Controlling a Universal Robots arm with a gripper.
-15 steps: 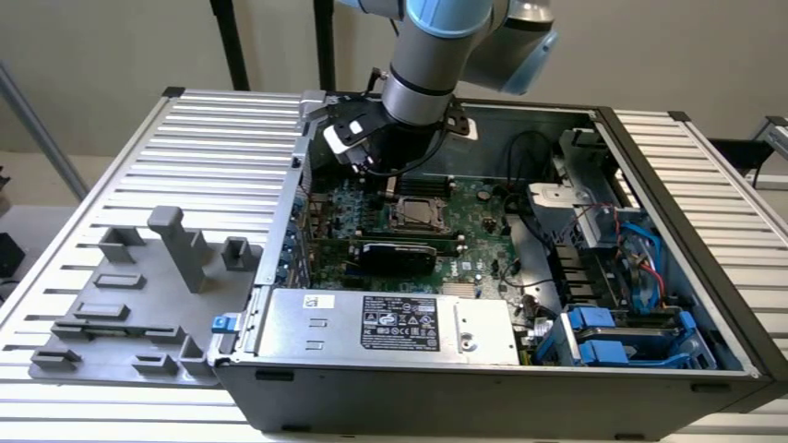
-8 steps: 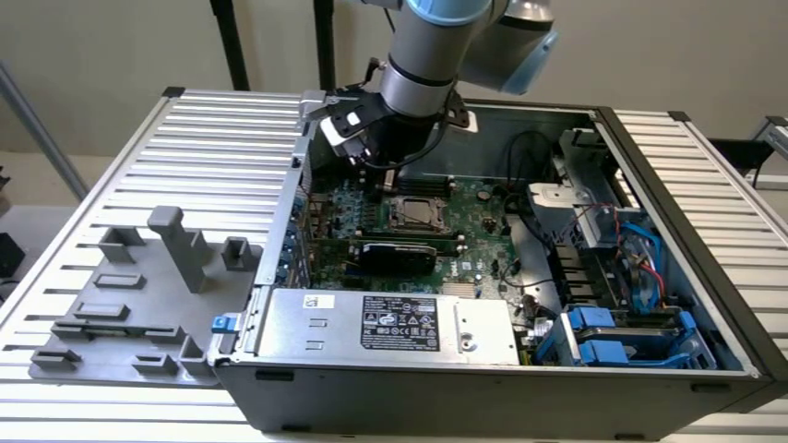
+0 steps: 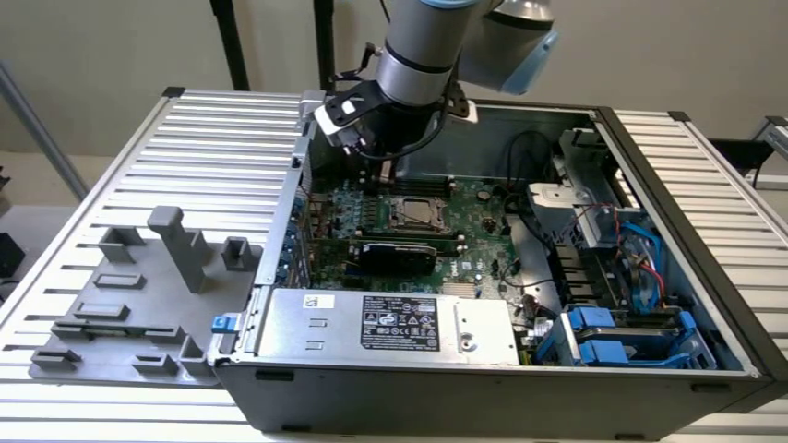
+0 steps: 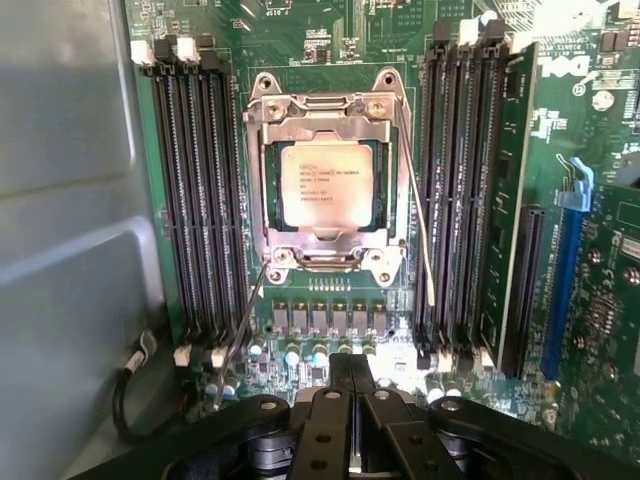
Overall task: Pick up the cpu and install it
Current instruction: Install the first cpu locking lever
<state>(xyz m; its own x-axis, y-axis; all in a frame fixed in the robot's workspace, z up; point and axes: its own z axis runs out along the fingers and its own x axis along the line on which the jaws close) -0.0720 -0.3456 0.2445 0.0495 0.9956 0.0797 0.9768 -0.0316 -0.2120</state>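
As the cpu lies now: flat inside the socket frame, silver top up, its edges parallel with the frame on every side that shows.
Pincer: fingers pressed together with nothing between them. It hangs above the motherboard, near the socket on the side of the small capacitor row, and is apart from the chip.
Socket levers: two thin wires stand out slantwise from the frame, one on each side. They look unlatched, though I cannot tell for sure.
Memory slots: long black rows close on both sides of the socket.
Case: an open tower lying on its side on the slatted desk, with the arm reaching down into it.
Step in hand, as I judge it: the chip is placed and the work is at the seating stage. The install does not look finished while the levers appear loose.
Doing it well, as I judge it: the chip should sit level with no corner raised. Any touch on it should be straight down and light, because a sideways push could harm the contacts beneath.
Clearance: the closed fingers should keep off the lever wires and the slot latches, which crowd the socket.
Risk: a snagged lever could nudge the frame and tilt the chip.
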